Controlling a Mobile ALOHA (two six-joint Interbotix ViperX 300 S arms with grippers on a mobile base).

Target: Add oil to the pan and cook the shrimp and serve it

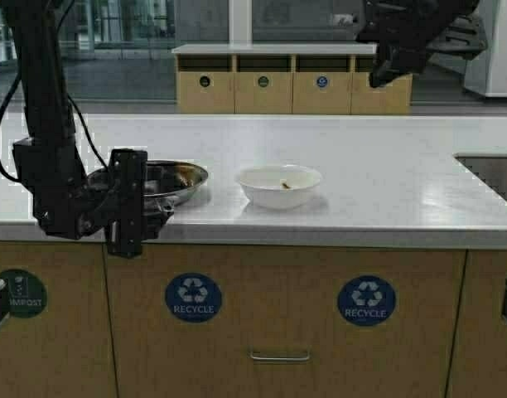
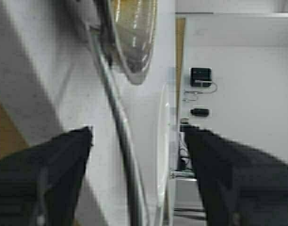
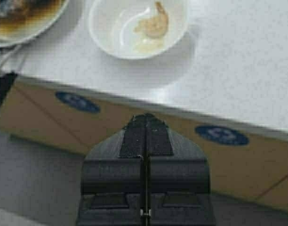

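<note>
While shrimp lies bowled, right fingers hover closed.

The pan is a small round shiny steel frying pan sitting flat near the counter's front edge on the left, its thin metal handle reaching over that edge; its inside is dark, with brown scorched residue. The shrimp, a small pale pinkish curl, lies in the bottom of a white bowl standing upright just right of the pan, not touching it.
</note>
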